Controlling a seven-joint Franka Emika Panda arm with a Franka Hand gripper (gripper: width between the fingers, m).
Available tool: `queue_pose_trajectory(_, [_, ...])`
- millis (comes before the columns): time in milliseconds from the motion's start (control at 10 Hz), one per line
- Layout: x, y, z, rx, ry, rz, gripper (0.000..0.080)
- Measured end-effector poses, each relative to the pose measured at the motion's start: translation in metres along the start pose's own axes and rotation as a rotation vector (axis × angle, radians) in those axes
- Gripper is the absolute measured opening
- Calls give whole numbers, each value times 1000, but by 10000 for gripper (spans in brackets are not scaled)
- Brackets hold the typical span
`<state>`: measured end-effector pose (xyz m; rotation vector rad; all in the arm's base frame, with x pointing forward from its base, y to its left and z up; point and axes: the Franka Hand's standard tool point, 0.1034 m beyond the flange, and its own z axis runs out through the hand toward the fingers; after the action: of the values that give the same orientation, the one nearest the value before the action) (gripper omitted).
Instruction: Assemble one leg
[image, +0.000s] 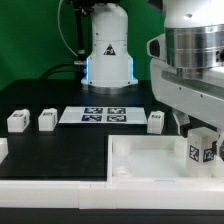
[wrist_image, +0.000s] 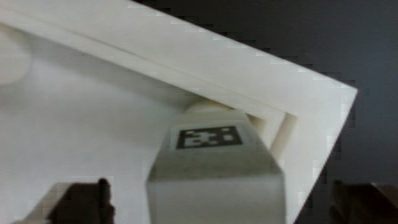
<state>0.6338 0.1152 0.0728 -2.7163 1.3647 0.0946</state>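
Note:
One leg (image: 203, 148), a small white block with a square tag, stands upright in the corner of the large white panel (image: 140, 158) at the exterior view's right. In the wrist view this leg (wrist_image: 214, 140) sits against the panel's raised corner rim (wrist_image: 267, 80). My gripper (wrist_image: 217, 195) straddles it; a dark finger (wrist_image: 86, 200) shows on one side and the other finger on the far side, each with a thin gap to the leg. The jaws stand open. In the exterior view my gripper (image: 196, 128) hangs right over the leg.
Three more legs lie on the black table: two at the exterior view's left (image: 16, 121) (image: 46, 120) and one by the panel's far edge (image: 156, 121). The marker board (image: 98, 115) lies between them. The arm's white base (image: 108, 50) rises behind.

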Motion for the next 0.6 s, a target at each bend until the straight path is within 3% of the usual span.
queue_pose_trajectory(400, [-3, -2, 3, -2, 2, -592, 649])
queue_pose_trajectory(600, [-6, -5, 3, -20, 11, -855, 649])
